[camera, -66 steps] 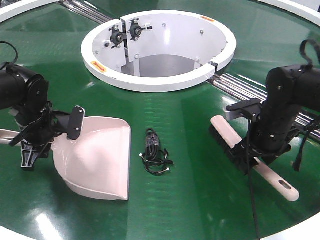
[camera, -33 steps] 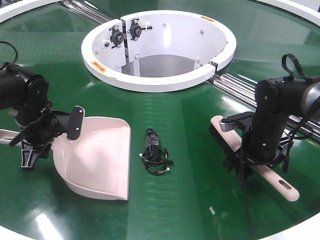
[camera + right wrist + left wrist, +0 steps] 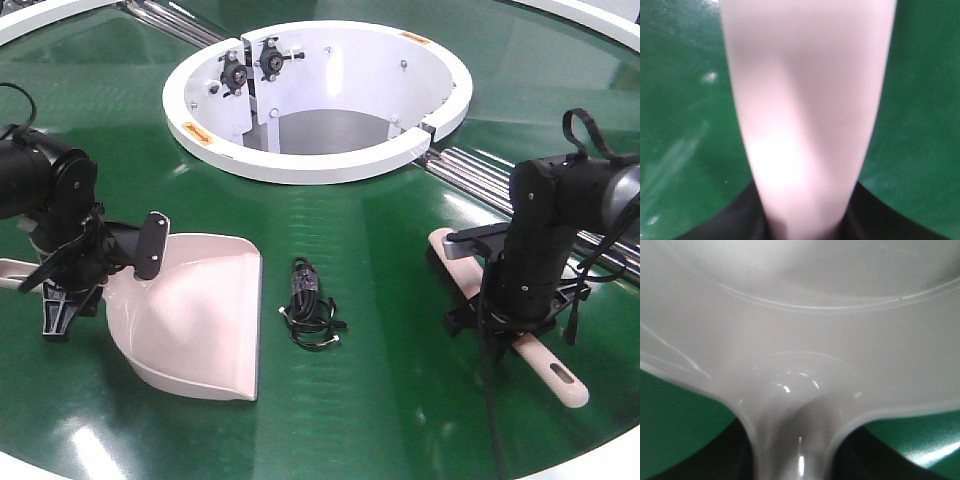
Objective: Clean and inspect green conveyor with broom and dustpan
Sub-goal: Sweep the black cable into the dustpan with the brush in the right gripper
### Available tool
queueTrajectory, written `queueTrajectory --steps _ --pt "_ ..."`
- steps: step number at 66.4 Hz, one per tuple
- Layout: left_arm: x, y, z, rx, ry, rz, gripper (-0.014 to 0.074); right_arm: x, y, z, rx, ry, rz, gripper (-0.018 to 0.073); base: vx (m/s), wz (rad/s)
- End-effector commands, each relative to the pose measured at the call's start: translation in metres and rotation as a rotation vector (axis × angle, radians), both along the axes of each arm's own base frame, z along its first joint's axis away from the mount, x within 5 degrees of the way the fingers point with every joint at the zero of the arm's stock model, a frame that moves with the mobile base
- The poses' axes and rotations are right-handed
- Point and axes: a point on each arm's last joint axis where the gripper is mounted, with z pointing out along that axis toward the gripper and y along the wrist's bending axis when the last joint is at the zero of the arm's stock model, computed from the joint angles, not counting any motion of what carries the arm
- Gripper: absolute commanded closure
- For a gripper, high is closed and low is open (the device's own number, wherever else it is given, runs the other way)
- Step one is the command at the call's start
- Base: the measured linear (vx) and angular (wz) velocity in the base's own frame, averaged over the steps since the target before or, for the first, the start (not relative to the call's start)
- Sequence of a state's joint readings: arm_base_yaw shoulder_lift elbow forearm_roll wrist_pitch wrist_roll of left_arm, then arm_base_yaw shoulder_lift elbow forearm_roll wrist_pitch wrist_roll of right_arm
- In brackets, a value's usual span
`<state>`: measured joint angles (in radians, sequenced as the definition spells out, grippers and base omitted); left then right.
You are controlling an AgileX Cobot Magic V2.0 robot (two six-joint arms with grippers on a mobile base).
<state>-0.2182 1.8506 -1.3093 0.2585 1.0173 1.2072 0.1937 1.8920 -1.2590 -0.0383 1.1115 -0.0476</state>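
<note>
The green conveyor (image 3: pixel 400 410) fills the front view. The beige-pink dustpan (image 3: pixel 195 320) lies flat on it at the left, mouth toward the front right. My left gripper (image 3: pixel 57 290) is shut on its handle; in the left wrist view the dustpan (image 3: pixel 805 315) fills the frame and the handle runs between my dark jaws. The broom (image 3: pixel 446 252) lies on the belt at the right, its handle end (image 3: pixel 560 380) pointing to the front right. My right gripper (image 3: pixel 500 312) is shut on its middle; the right wrist view shows the broom's pale back (image 3: pixel 805 100) between the jaws.
A tangled black cable (image 3: pixel 310 305) lies on the belt between the dustpan and the broom. The white round central collar (image 3: pixel 320 165) stands behind it. Silver rollers (image 3: pixel 480 165) run along a seam behind the right arm. The belt's white rim curves along the front right corner.
The right arm has come down and shut its gripper on the broom; the broom has turned a little with it. The left arm and dustpan have not moved.
</note>
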Motion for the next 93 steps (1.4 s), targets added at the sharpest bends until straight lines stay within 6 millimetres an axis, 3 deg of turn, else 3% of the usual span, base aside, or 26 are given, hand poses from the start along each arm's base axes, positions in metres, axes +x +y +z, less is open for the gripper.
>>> queueTrajectory --steps 1,10,23,38,51,66,81,93 --pt "0.001 -0.001 0.023 -0.014 -0.079 0.002 0.0603 -0.002 -0.001 0.037 0.020 -0.108 -0.031 0.0570 0.00 0.00" --pt "0.001 -0.001 0.023 -0.014 -0.079 0.002 0.0603 -0.010 0.006 0.053 0.035 -0.140 -0.029 0.0566 0.00 0.00" --pt "0.001 -0.001 0.023 -0.014 -0.079 0.002 0.0603 -0.027 0.041 0.061 0.035 -0.115 0.026 0.0564 0.00 0.00" --pt "0.001 -0.001 0.023 -0.014 -0.079 0.002 0.0603 -0.037 0.080 0.055 0.039 -0.093 0.022 0.0564 0.00 0.00" --pt "0.001 -0.001 0.023 -0.014 -0.079 0.002 0.0603 -0.029 0.104 0.056 0.029 -0.086 -0.028 0.0564 0.00 0.00" --pt "0.001 -0.001 0.023 -0.014 -0.079 0.002 0.0603 -0.019 0.128 0.041 0.000 -0.023 -0.053 0.0564 0.00 0.00" --pt "0.001 -0.001 0.023 -0.014 -0.079 0.002 0.0603 -0.017 0.138 0.021 0.005 0.038 -0.103 0.0563 0.00 0.00" --pt "0.001 -0.001 0.023 -0.014 -0.079 0.002 0.0603 -0.020 0.144 0.019 0.055 0.080 -0.139 0.0564 0.00 0.00"
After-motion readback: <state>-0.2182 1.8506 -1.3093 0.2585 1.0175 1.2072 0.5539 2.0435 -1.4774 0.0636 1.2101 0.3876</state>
